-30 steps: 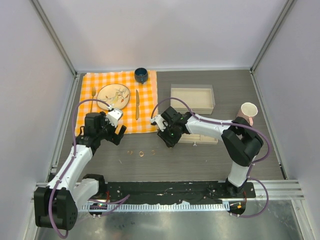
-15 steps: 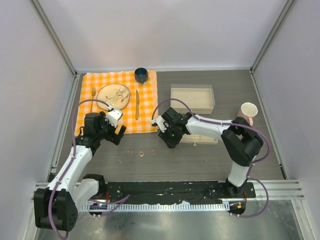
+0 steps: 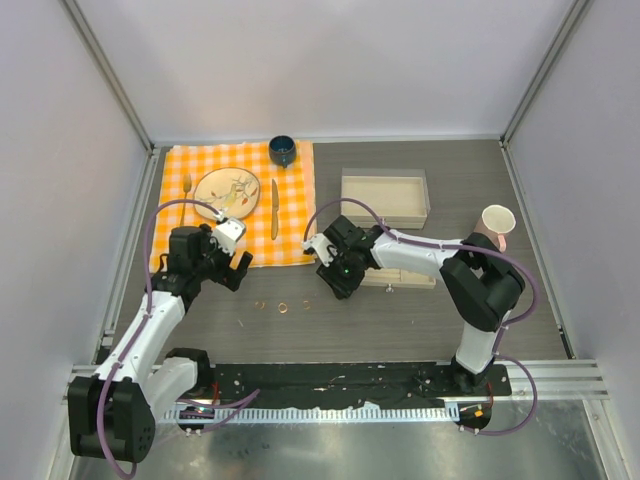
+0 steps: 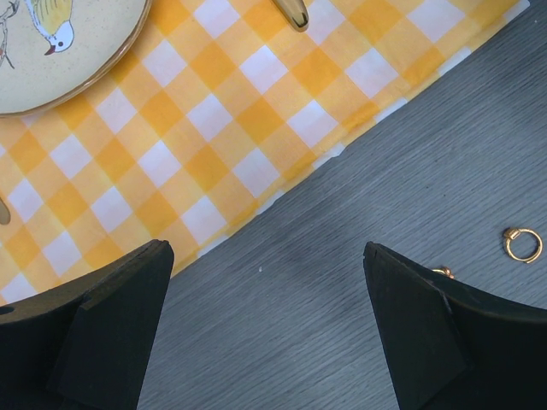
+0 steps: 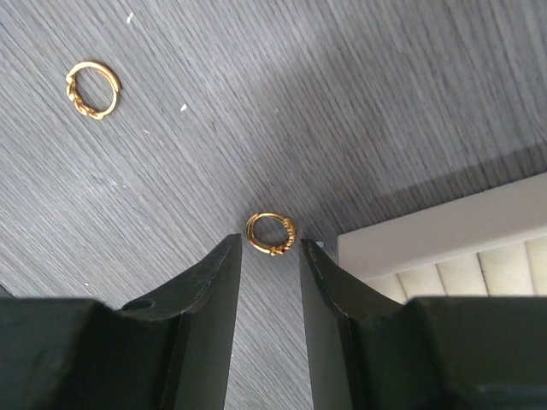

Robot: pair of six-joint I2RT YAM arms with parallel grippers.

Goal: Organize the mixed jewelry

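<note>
Small gold rings lie on the dark table: one (image 3: 283,307) mid-table with others (image 3: 260,303) (image 3: 305,305) beside it. In the right wrist view a gold ring (image 5: 271,233) lies on the table right at the tips of my right gripper (image 5: 270,243). The jaws stand a narrow gap apart, a little wider than the ring. A second ring (image 5: 92,90) lies further off, and the beige tray's corner (image 5: 444,231) is just to the right. My left gripper (image 4: 265,248) hangs wide open and empty over bare table, with a ring (image 4: 522,244) to its right.
An orange checked cloth (image 3: 290,240) holds a plate (image 3: 226,190), a fork (image 3: 186,190), a knife (image 3: 274,205) and a blue bowl (image 3: 282,150). A beige box (image 3: 345,190) stands at the back. A pink cup (image 3: 497,222) stands at the right.
My right gripper has edged slightly right, toward the tray. Its jaw gap is unchanged. The left arm has not moved.
</note>
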